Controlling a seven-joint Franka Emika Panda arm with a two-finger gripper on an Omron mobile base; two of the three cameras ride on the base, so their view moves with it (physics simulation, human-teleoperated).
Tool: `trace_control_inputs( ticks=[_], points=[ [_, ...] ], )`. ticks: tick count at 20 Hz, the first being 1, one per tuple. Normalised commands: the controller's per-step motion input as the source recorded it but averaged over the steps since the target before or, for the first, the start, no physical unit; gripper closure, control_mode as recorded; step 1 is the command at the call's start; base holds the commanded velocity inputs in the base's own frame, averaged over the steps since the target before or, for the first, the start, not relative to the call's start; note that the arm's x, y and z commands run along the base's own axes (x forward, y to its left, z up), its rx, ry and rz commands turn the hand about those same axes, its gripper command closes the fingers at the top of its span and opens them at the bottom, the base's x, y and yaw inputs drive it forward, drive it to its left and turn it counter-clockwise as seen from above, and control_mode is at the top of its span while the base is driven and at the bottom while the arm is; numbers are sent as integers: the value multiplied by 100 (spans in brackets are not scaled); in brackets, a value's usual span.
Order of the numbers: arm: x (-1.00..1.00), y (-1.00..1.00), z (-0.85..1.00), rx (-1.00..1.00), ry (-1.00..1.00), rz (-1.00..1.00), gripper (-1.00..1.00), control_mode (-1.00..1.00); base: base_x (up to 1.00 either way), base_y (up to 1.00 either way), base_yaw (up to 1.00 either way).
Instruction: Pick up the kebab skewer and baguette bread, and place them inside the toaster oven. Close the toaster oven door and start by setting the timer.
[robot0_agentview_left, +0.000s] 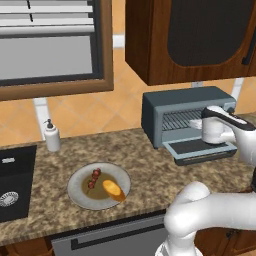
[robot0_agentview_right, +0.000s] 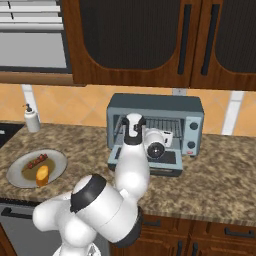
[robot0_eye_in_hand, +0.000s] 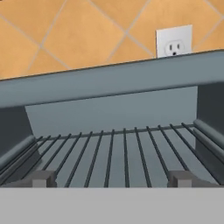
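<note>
Right now the gripper (robot0_eye_in_hand: 111, 178) is hanging at the mouth of the toaster oven (robot0_agentview_left: 186, 120), jaws spread wide and pinching nothing, the two dark fingertips (robot0_eye_in_hand: 43, 178) standing far apart over the near edge of the wire rack (robot0_eye_in_hand: 118, 153). Looking along the hand, the rack is lying bare, its bars running straight back to the oven's rear wall, with a wall outlet (robot0_eye_in_hand: 174, 41) peeking above the oven's top edge. The toaster oven door (robot0_agentview_left: 200, 148) is lying dropped open, flat toward the counter edge, just below the hand. And the food is sitting nowhere near the jaws: the plate (robot0_agentview_left: 98, 186) is resting on the counter well to the left of the toaster oven, closer to the counter's front edge, and on it the kebab skewer (robot0_agentview_left: 93, 180) and the baguette bread (robot0_agentview_left: 114, 190) are lying side by side, skewer on the far-left part, loaf on the near-right. The skewer's long axis is running roughly front to back with a slight slant, while the loaf is slanting across it. So the coming reach, by my reading, is calling for a wide swing leftward and down from the oven, then a turn of the wrist so the jaws straddle the skewer across its thin stick rather than along it.
</note>
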Motion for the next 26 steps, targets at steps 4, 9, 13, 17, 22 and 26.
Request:
trace_control_inputs(
  ticks=[4,9,13,17,22,26],
  points=[
    [25,0,0,0,3,-1,-100,-100,0,0,0],
    [23,1,0,0,4,-1,-100,-100,0,0,0],
    [21,0,0,0,6,-1,-100,-100,0,0,0],
    [18,0,0,0,7,0,-100,-100,0,0,0],
    [22,0,0,0,2,0,-100,-100,0,0,0],
    [15,0,0,0,0,0,-100,-100,0,0,0]
  ],
)
